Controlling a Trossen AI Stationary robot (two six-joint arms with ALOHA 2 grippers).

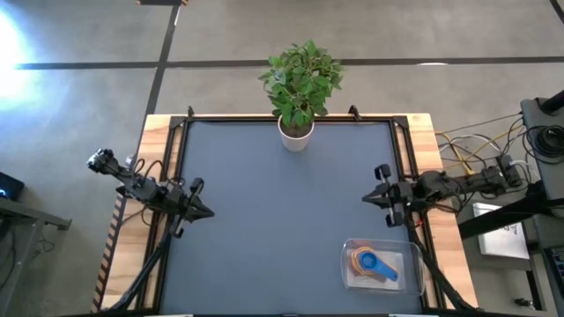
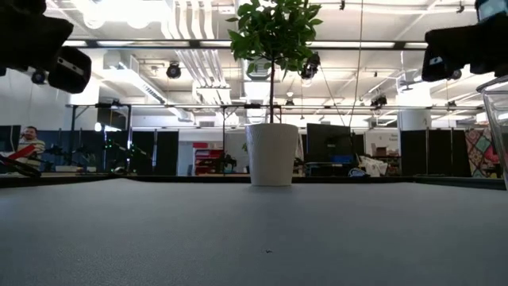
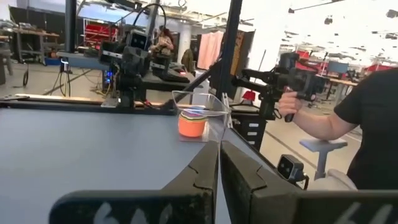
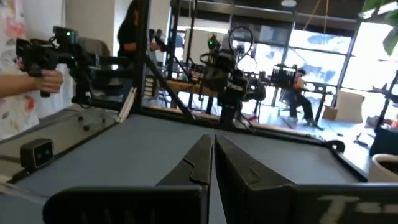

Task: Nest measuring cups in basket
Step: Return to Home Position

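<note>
Dark grey matting, smooth and matte, covered the tabletop [image 1: 291,229], framed by pale wooden edges and black rails. At its far edge stood a glossy white plant pot [image 1: 295,134] holding a leafy green plant [image 1: 301,75].

The left gripper [image 1: 210,213] hung over the mat's left side. Its two dark fingers [image 3: 202,171] were pressed together to a hairline seam and grasped nothing, and its arm lay low and folded, pointing inward across the tabletop. The right gripper [image 1: 365,199] mirrored it on the opposite side, fingers [image 4: 196,163] likewise clenched on nothing, arm stretched level toward the centre.

The basket [image 1: 411,278], a clear, shallow plastic tray with rounded corners, sat near the right gripper, off to its side toward the tabletop's front edge, and well apart from the left gripper. Inside it lay the measuring cups [image 1: 374,262], nested into one stack. A blue cup [image 1: 386,271] with a flat handle sat on top, and the round rim of an orange cup [image 1: 356,256] showed around it.

Beyond the tabletop, a person's hand [image 3: 288,102] gripped a black camera rig [image 3: 292,73].
</note>
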